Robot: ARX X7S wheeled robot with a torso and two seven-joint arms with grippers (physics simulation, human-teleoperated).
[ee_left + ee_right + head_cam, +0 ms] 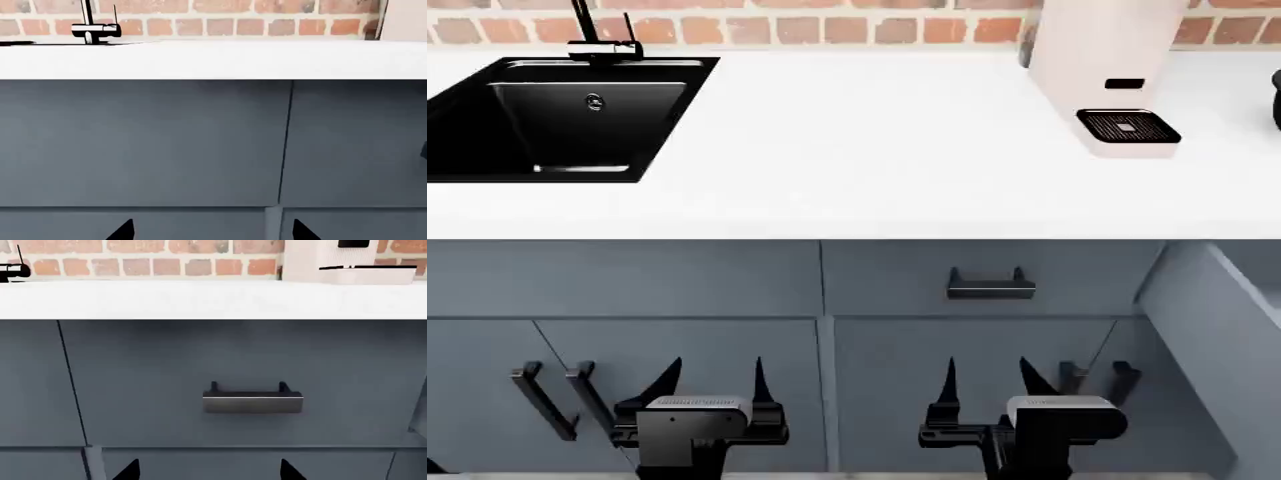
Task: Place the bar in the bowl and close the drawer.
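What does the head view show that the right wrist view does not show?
Only the head view shows the black sink, both open grippers, left and right, the lower cabinet door handles, and the open drawer at the right edge. Only the right wrist view shows the drawer handle close up. Both share the white countertop, brick wall, faucet and coffee machine.

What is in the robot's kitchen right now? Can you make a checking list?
Surface: white countertop, mostly bare.
Job's things: slate blue-grey open drawer at the right edge; dark bowl, partly seen on the countertop at the right edge; bar, nothing seen.
Clutter: pale pink coffee machine.
Grippers: left gripper and right gripper open, empty, low before the cabinets.
Cables: nothing seen.
Surroundings: black sink, black tap, red brick wall, small drawer's black bar handle.
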